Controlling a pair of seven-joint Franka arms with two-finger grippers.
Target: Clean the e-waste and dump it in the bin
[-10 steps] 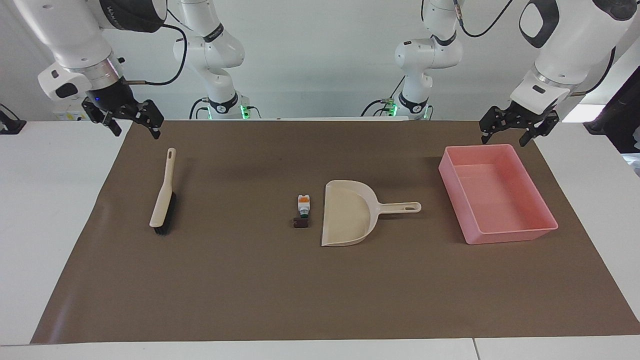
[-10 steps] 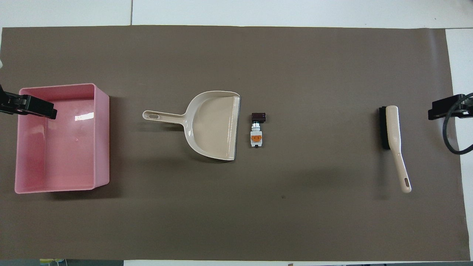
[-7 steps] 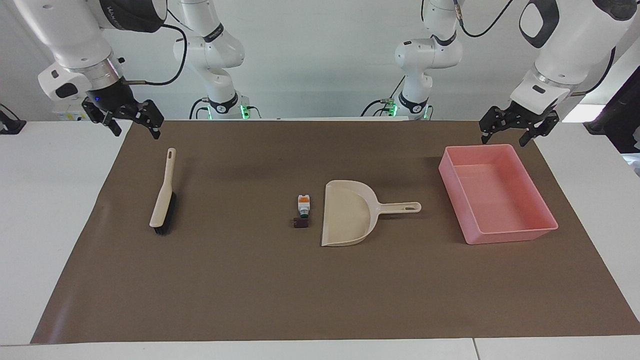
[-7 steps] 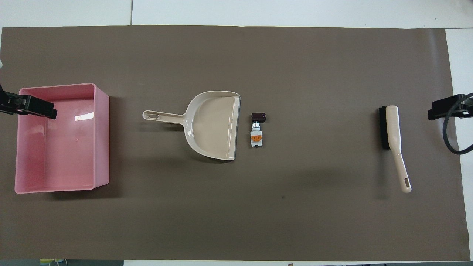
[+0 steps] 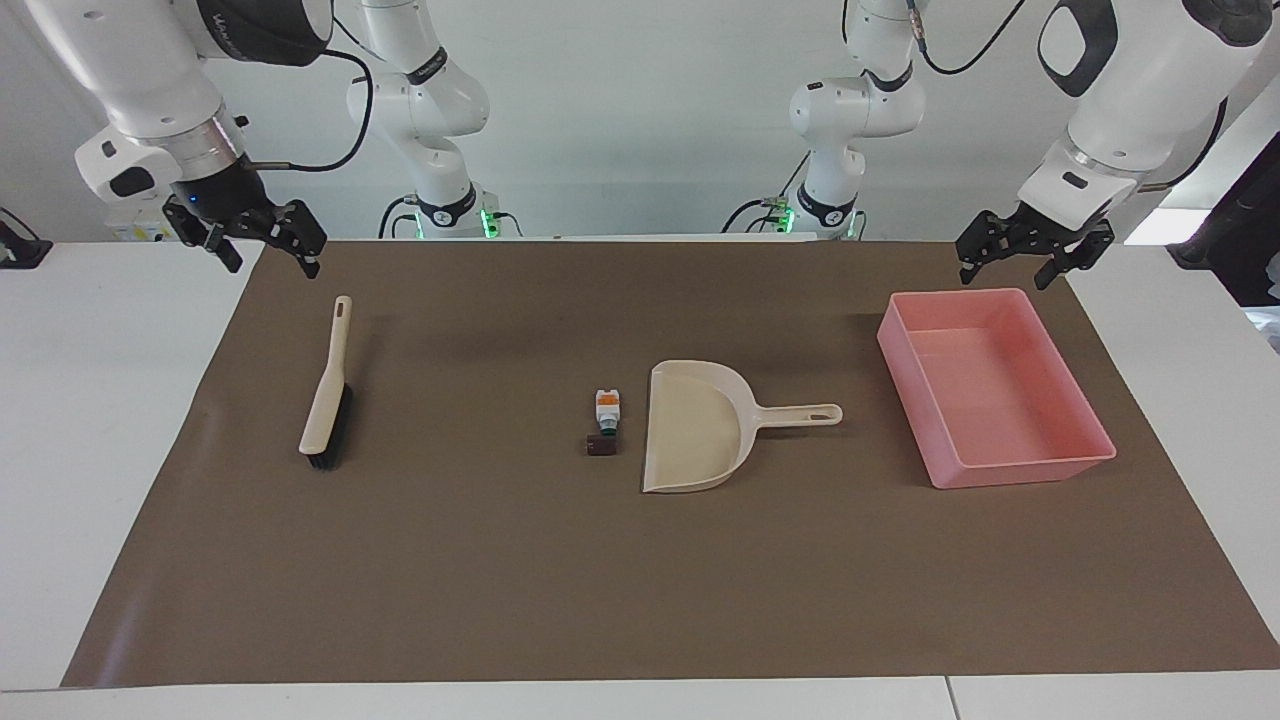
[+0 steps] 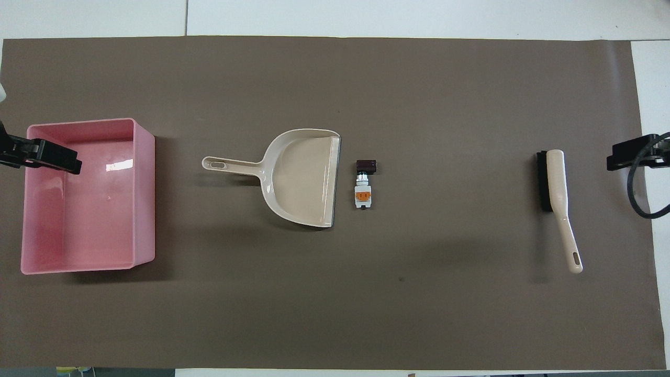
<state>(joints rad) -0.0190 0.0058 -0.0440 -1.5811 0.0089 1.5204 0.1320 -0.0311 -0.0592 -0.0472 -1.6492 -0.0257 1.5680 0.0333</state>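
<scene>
The e-waste point(image 5: 605, 422) is lying mid-worktop, just beside the dustpan point(image 5: 695, 428) mouth; the bin point(image 5: 993, 387) is sitting toward the left arm's end. The left end effector point(image 5: 1028, 268) is hovering, fingers spread and empty, high over the bin. The right end effector point(image 5: 265, 252) is hanging agape and empty high up near the brush's bristle end.

the scene is bright and evenly lit from above, with both views sharp across the frame. soft, faint shadows lie on the matte brown table mat point(image 6: 335, 314) beside the shallow pink plastic tray point(image 6: 144, 199) and the beige plastic dustpan point(image 6: 293, 173). a small white glare spot sits on the tray's floor. the white wall looks washed out in the facing view.
</scene>
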